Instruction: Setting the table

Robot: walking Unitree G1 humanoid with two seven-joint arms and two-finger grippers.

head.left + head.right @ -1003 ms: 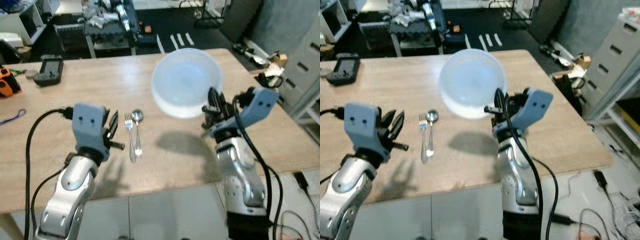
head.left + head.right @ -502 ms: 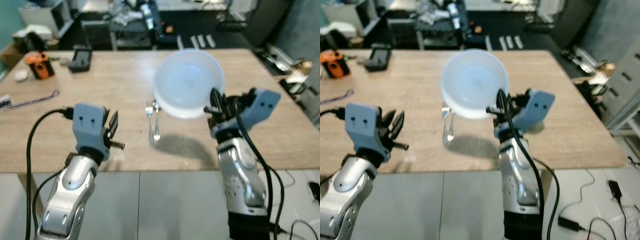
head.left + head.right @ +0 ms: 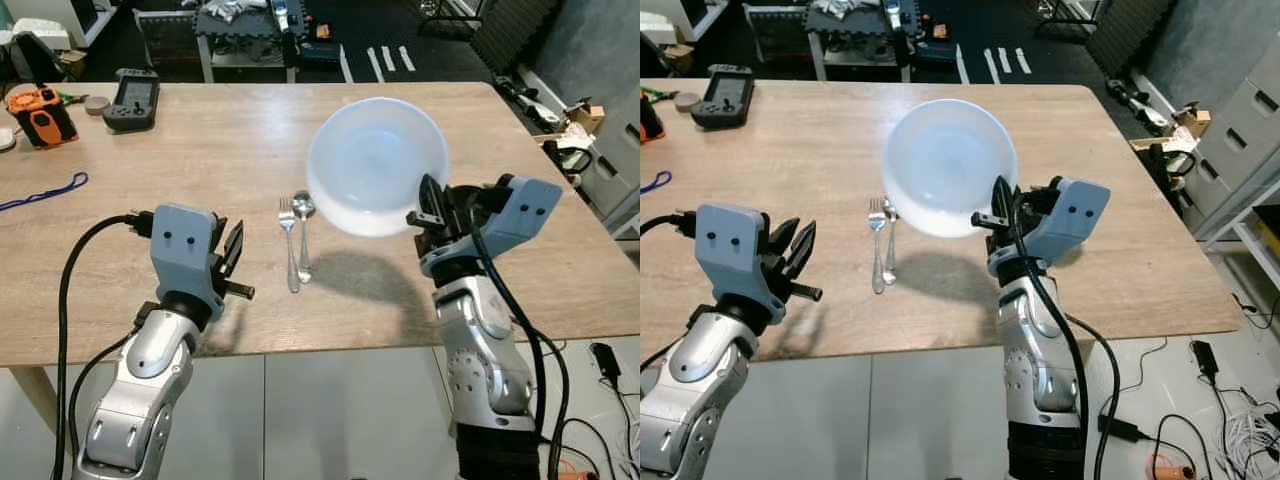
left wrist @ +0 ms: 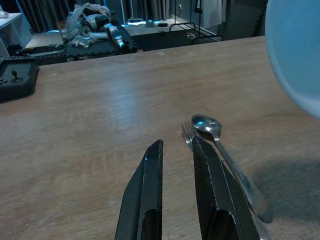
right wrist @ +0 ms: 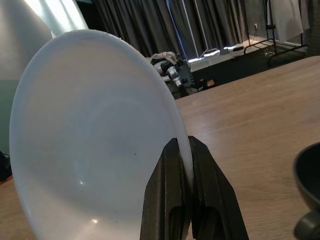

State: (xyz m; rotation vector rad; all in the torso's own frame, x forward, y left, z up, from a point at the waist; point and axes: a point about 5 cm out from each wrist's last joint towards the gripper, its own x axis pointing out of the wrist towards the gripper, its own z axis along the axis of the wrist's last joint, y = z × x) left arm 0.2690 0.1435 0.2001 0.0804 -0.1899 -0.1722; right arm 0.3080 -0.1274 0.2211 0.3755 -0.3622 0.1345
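Above the table (image 3: 200, 130), the right end effector (image 3: 428, 215) pinches the bowl's (image 3: 375, 165) rim.

I'm looking down on a light wood-grain desk (image 3: 200, 130). Near its front edge a fork (image 3: 288, 243) and a spoon (image 3: 303, 233) lie side by side, handles toward me, spoon on the right. At the far left corner I see a black handheld controller (image 3: 131, 98), an orange and black device (image 3: 41, 111) and a small round puck (image 3: 96, 104) between them. A blue cord (image 3: 42, 192) trails along the left side.
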